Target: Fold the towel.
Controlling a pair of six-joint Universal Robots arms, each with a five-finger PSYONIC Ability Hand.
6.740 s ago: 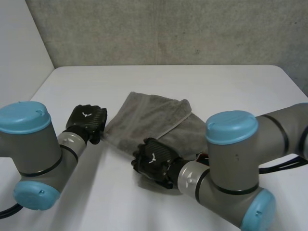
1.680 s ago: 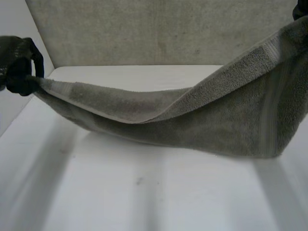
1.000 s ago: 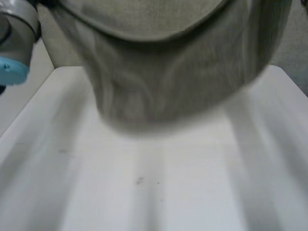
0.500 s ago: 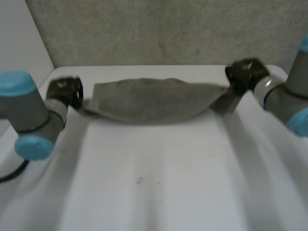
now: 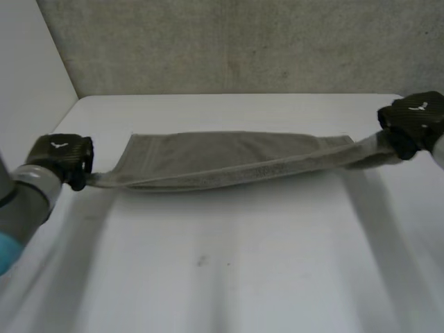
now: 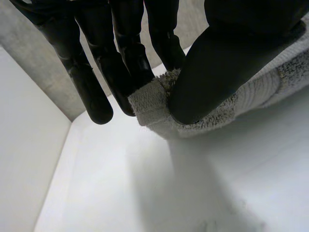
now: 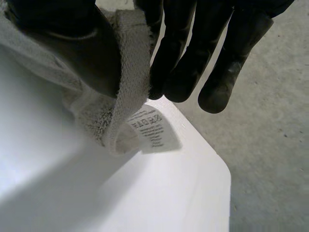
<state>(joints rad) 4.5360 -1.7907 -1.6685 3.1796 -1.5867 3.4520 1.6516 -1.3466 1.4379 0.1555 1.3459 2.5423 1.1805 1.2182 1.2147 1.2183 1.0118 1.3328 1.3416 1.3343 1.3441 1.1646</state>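
Holding the grey towel stretched across the far half of the white table, pinching one end between thumb and fingers of the left hand, and the other end, by its label, likewise in the right hand.

You have a white table in front of you, its top flat and plain, with a rounded far corner on the right. 1 thing lies on it: a grey towel, drawn out into a long, narrow band that runs from side to side across the far half. Its middle appears to rest on the top, with the far edge lying flat. Its 2 ends rise off the surface, and you cannot tell how much of the near edge touches. Nearer you, 2 small dark specks mark the bare white.
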